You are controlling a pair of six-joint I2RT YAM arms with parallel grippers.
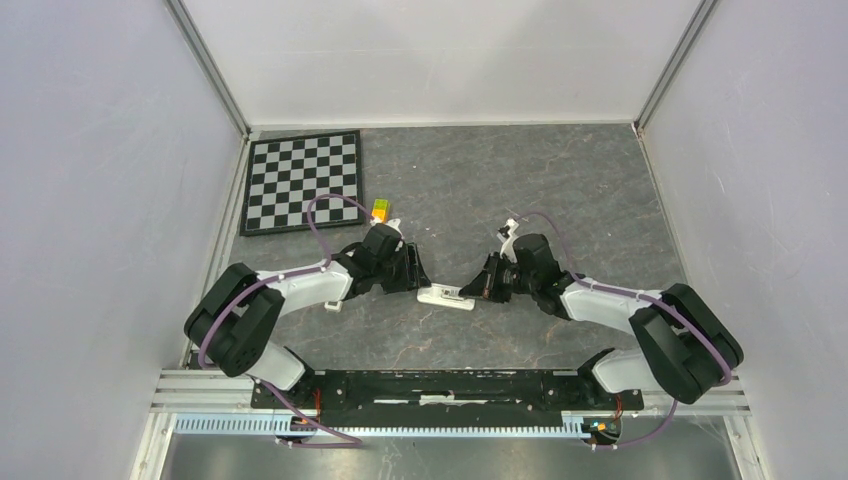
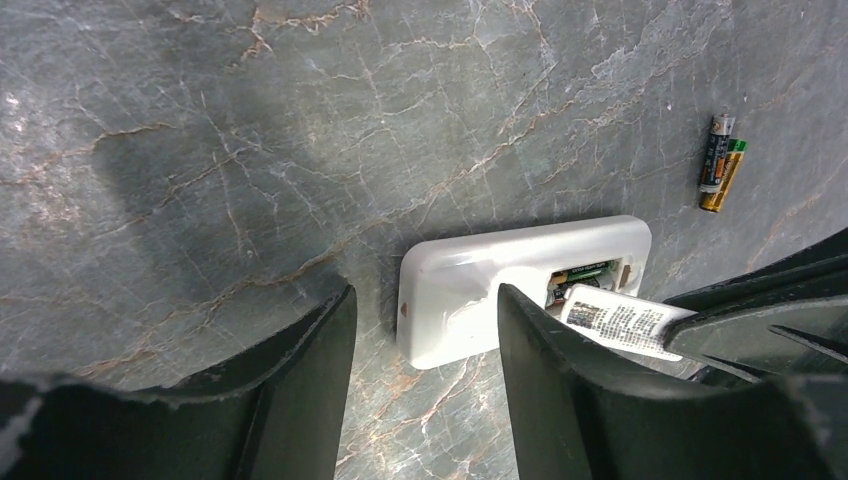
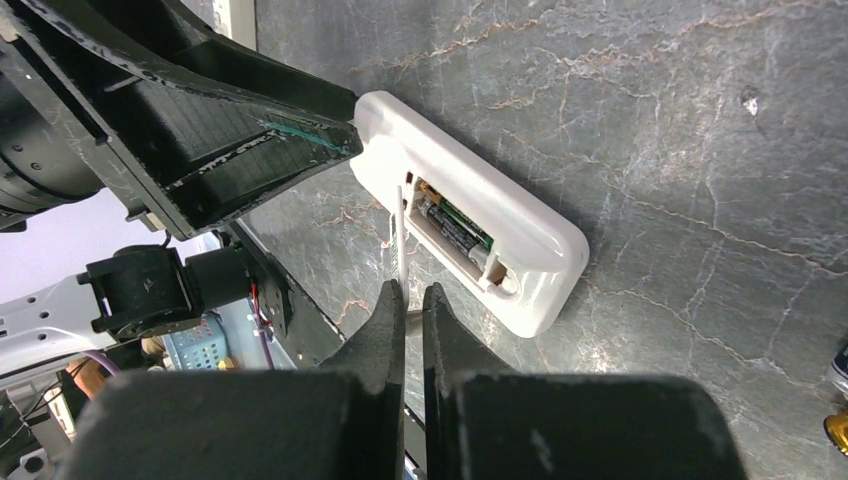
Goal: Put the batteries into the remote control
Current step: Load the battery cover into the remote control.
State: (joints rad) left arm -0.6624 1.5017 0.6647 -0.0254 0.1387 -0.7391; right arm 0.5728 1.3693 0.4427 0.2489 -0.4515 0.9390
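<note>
The white remote [image 1: 445,297] lies back-up on the grey stone table between both grippers. Its battery bay is open, with dark-and-green batteries [image 3: 455,225] seated inside, also seen in the left wrist view [image 2: 585,272]. My right gripper [image 3: 410,292] is shut on the thin white battery cover [image 3: 401,230], held edge-up beside the bay; its label shows in the left wrist view [image 2: 620,322]. My left gripper [image 2: 425,300] is open and straddles the remote's [image 2: 480,290] other end, one finger [image 3: 300,135] touching it. Two loose batteries [image 2: 722,163] lie together further off.
A checkerboard mat [image 1: 303,182] lies at the back left, with a small yellow-green and orange block [image 1: 380,211] by its near right corner. White walls enclose the table on three sides. A gold battery end [image 3: 838,425] peeks in at the right wrist view's edge.
</note>
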